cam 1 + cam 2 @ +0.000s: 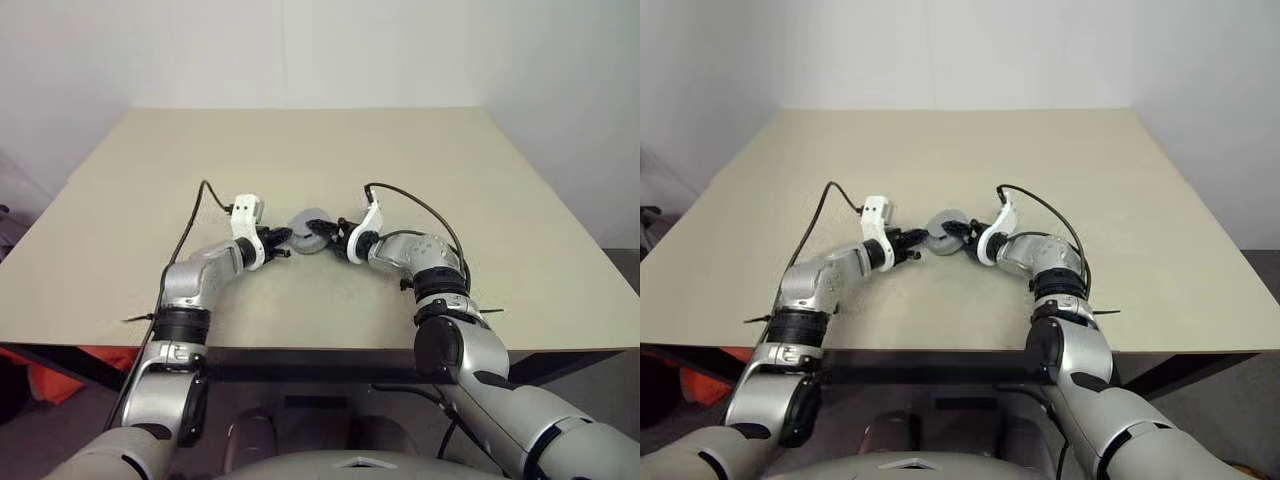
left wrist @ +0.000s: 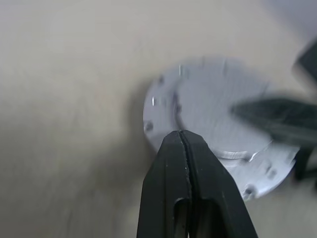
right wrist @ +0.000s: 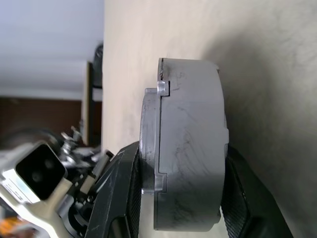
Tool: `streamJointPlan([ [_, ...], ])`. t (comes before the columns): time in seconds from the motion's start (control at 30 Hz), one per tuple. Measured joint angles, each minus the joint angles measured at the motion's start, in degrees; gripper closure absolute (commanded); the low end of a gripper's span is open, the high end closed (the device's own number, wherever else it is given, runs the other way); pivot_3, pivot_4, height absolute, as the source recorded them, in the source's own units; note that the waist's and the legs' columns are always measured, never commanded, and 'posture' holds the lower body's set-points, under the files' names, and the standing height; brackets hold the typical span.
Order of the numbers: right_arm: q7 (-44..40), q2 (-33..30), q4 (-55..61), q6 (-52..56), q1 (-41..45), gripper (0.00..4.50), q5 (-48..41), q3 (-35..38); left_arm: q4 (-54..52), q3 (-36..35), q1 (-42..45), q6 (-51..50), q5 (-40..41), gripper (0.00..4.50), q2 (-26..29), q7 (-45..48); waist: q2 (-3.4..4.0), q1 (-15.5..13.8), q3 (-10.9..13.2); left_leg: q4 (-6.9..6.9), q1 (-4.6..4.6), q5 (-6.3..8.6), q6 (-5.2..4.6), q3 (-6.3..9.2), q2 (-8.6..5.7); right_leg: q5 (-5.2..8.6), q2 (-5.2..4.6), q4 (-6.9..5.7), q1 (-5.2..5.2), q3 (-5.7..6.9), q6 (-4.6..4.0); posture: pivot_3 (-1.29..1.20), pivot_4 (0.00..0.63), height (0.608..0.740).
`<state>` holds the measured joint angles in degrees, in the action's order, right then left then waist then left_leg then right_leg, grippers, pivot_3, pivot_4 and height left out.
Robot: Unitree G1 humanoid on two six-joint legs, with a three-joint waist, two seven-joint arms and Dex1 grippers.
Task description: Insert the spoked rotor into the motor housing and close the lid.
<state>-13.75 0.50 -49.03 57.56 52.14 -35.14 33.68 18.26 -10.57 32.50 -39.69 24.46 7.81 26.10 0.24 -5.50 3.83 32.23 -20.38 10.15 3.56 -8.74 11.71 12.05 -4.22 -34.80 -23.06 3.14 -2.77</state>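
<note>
**A:** Mid-table, both our arms meet over one part. Our right gripper (image 3: 173, 198) is clamped across the motor housing (image 3: 190, 144), one black finger on each flat face, with the lid (image 3: 150, 144) seated on the housing's face under the nearer finger. No copper windings or spoked rotor are on view; we judge the rotor is already inside, though the pictures cannot confirm it.

**B:** And the left side?

**A:** Our left gripper (image 2: 184, 141) has its fingers pressed together, holding nothing, its tip right at the rim of the assembly's round grey face. We cannot tell whether it touches.

**B:** Where does the assembly sit?

**A:** Near the middle of the beige table (image 1: 480, 200), between the two grippers, held up clear of the surface; in the head views it is the grey disc (image 1: 310, 232) at the fingertips.

**B:** What does the coming move turn on?

**A:** The housing's axis runs across the right gripper's jaws, so the right squeeze acts along the direction that seats the lid. The closed left tip comes in from the opposite side, the robot's left. We judge the lid step to be nearly done, and a push on the rim could tilt the part in the grip.
</note>
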Motion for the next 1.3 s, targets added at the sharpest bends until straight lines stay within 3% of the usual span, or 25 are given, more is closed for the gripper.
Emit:
streamJointPlan([
  [0.17, 3.46, 0.06, -1.05, -1.56, 1.68, 2.51, -3.75, 5.04, -1.44, -8.35, -0.23, 0.75, 6.06, 4.50, 0.30, -1.80, 0.00, -0.05, 0.00, 0.07, -0.73, 0.04, -0.11, 0.02, -0.01, -0.03, 0.02, -0.01, -0.59, 0.08, -0.04, 0.00, 0.000, 0.740],
  [0.43, 5.10, 1.43, 1.07, 0.84, 4.77, 2.51, -14.48, 10.63, -6.93, -14.52, -5.16, -4.07, 15.98, 4.50, -0.90, -4.17, 0.00, -0.08, 0.00, 0.52, -1.37, 0.32, -0.59, 0.01, 0.04, -0.04, 0.02, -0.03, -0.96, 0.27, -0.03, 0.00, 0.000, 0.740],
  [0.53, 5.11, 2.53, 3.39, 3.48, 4.99, 2.51, -16.23, 9.83, -9.21, -16.35, -6.45, -6.38, 20.64, 3.90, -1.75, -4.58, 0.00, -0.11, 0.00, 0.57, -1.39, 0.33, -0.58, 0.00, 0.06, -0.04, 0.01, -0.05, -0.95, 0.28, -0.04, 0.00, 0.000, 0.740],
  [0.9, 5.13, 3.07, 7.69, 10.77, 4.79, 2.51, -18.76, 4.70, -17.24, -21.20, -11.74, -13.06, 40.08, 0.21, -3.79, -8.44, -0.01, -0.27, 0.00, 0.83, -1.28, 0.20, -0.34, 0.07, 0.06, -0.07, 0.01, -0.30, -0.83, 0.27, 0.01, 0.00, 0.000, 0.740],
  [0.93, 5.03, 2.97, 8.56, 11.70, 4.26, 2.51, -18.75, 3.51, -17.26, -21.30, -11.90, -14.05, 42.36, 0.03, -3.91, -9.26, -0.01, -0.29, 0.00, 0.83, -1.28, 0.19, -0.32, 0.07, 0.06, -0.07, 0.01, -0.31, -0.83, 0.27, 0.01, 0.00, 0.000, 0.740],
  [1.1, 4.21, 3.16, 11.04, 15.68, 1.63, 2.51, -18.85, 0.24, -15.77, -21.20, -11.28, -16.06, 49.40, 0.03, -4.30, -12.19, -0.01, -0.35, 0.01, 0.84, -1.27, 0.16, -0.27, 0.09, 0.03, -0.18, 0.02, -0.36, -0.84, 0.27, 0.19, 0.00, 0.000, 0.740],
  [1.3, 3.87, 3.53, 15.28, 17.47, 0.97, 2.51, -19.21, -0.82, -8.84, -20.37, -5.33, -14.99, 50.86, 0.03, -4.37, -13.14, -0.03, -0.64, 0.01, 0.86, -1.23, 0.10, -0.17, 0.12, 0.01, -0.23, 0.02, -0.42, -0.81, 0.25, 0.29, 0.00, 0.000, 0.740],
])
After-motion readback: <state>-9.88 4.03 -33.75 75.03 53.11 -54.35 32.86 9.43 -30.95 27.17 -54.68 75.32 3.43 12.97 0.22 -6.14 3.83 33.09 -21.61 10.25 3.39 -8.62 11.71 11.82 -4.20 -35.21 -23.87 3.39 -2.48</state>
